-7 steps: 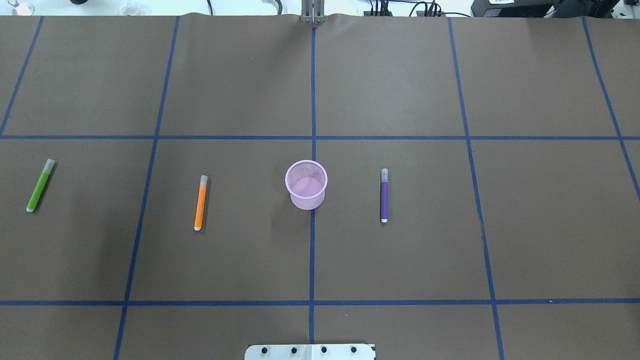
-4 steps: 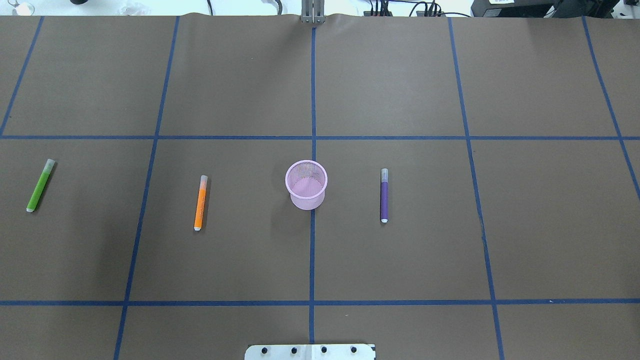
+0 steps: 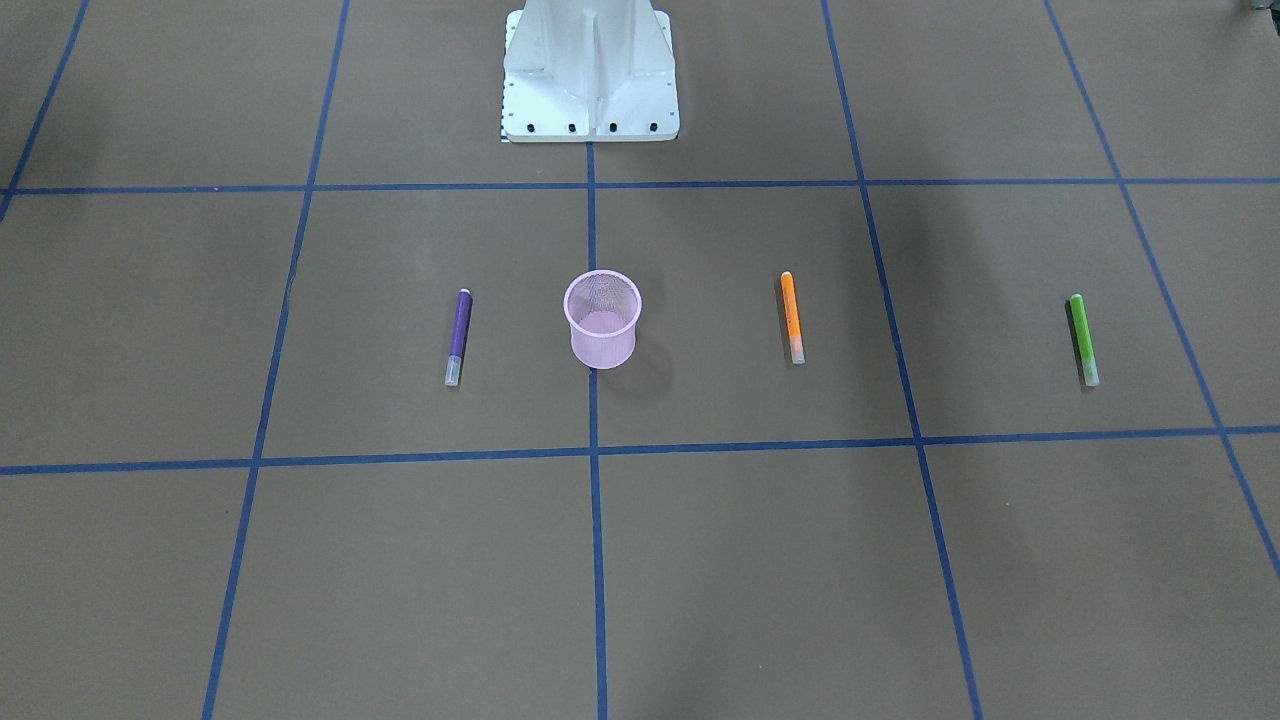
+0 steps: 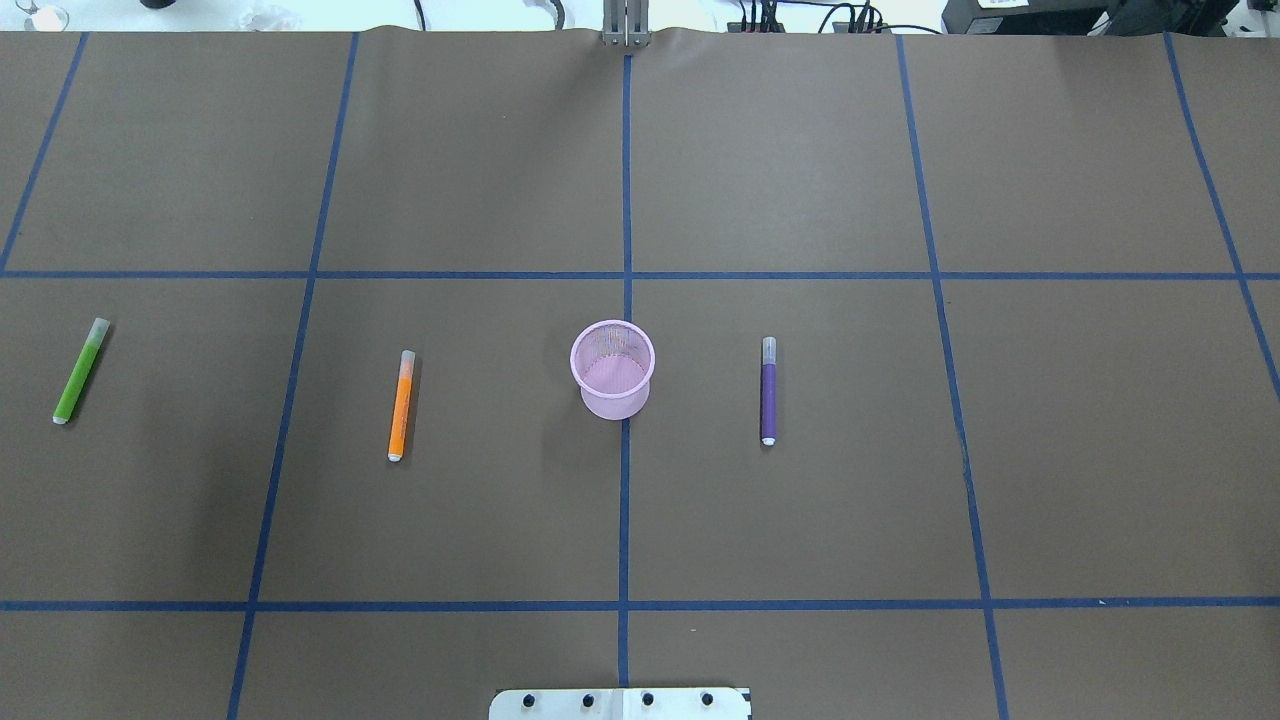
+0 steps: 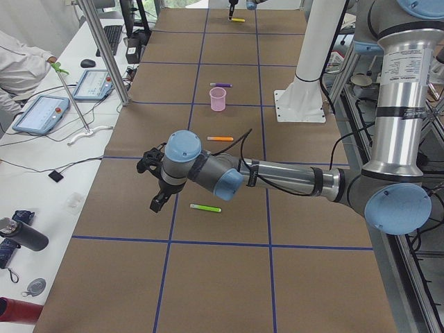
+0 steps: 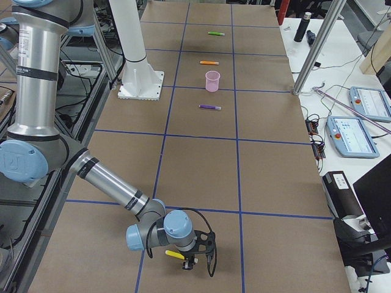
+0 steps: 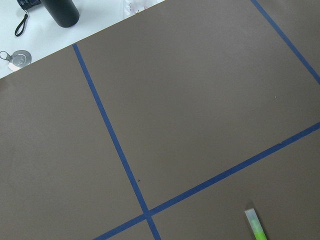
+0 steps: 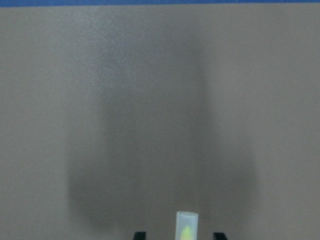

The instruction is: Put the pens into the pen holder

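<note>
The pink mesh pen holder [image 4: 612, 400] stands upright and empty at the table's middle. The purple pen [image 4: 768, 392] lies to its right, the orange pen [image 4: 400, 406] to its left, and the green pen [image 4: 79, 371] at the far left. The yellow pen [image 6: 175, 254] lies at the table's far right end. In the right wrist view my right gripper [image 8: 179, 235] is open, its jaws on either side of the yellow pen's pale cap [image 8: 187, 225] without touching it. My left gripper [image 5: 155, 202] hovers just beyond the green pen [image 5: 205, 207]; I cannot tell whether it is open.
The white robot base [image 3: 590, 70] stands at the table's robot-side edge. Blue tape lines cross the brown table cover. A side bench with tablets [image 5: 41, 113], a dark bottle [image 7: 61, 11] and an operator [image 5: 21, 62] runs along the far edge.
</note>
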Robot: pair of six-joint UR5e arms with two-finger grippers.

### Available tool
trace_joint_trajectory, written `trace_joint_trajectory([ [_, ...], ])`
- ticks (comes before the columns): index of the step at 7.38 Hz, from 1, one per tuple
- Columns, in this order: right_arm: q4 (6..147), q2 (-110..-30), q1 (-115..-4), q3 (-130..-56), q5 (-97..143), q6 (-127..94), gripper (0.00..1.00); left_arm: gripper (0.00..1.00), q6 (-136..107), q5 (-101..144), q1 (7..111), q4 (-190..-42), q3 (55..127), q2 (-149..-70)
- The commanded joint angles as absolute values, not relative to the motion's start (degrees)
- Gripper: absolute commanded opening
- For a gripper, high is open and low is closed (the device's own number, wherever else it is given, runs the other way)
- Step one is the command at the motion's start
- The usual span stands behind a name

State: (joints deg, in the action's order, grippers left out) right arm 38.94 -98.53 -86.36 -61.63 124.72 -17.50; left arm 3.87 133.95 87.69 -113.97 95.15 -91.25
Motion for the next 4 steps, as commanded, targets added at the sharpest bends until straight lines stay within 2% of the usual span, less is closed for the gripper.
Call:
trace_joint_trajectory([
  [1,38.94,-98.53,-86.13,-61.18,124.63,-17.49,0.47,1.00,3.87,133.95,87.63,-113.99,95.01,-91.32],
  [4,39.02,-98.53,-85.87,-60.47,124.54,-17.49,0.48,1.00,3.87,133.95,87.63,-113.99,95.01,-91.41],
])
